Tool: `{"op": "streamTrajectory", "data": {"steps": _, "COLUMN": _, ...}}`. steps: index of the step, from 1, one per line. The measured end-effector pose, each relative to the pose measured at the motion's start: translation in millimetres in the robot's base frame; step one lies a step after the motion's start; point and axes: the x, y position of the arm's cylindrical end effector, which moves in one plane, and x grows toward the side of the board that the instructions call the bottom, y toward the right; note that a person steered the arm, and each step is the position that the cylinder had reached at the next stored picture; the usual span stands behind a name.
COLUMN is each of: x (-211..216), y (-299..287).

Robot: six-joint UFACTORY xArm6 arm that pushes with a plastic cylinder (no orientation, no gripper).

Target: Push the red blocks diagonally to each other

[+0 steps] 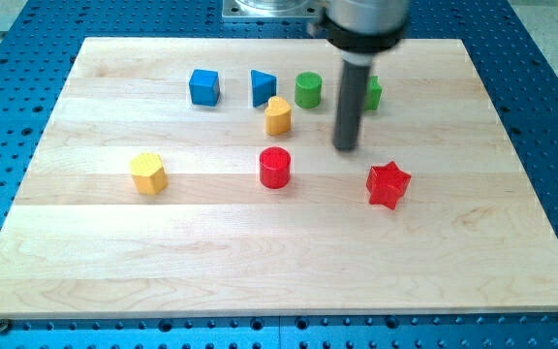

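A red cylinder (274,167) stands near the board's middle. A red star block (387,184) lies to its right, slightly lower in the view. My tip (346,146) is moving over the board between them, above and left of the star and up to the right of the cylinder, touching neither.
A yellow heart-shaped block (277,114) sits above the red cylinder. A blue cube (203,86), a blue triangle (263,86) and a green cylinder (308,89) line the top. Another green block (373,93) is partly hidden behind the rod. A yellow hexagon (148,173) lies left.
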Motion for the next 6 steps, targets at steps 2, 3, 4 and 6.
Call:
{"op": "streamTrajectory", "data": {"steps": 2, "x": 62, "y": -86}}
{"op": "streamTrajectory", "data": {"steps": 3, "x": 24, "y": -90}}
{"op": "streamTrajectory", "data": {"steps": 4, "x": 2, "y": -89}}
{"op": "streamTrajectory", "data": {"steps": 6, "x": 63, "y": -179}}
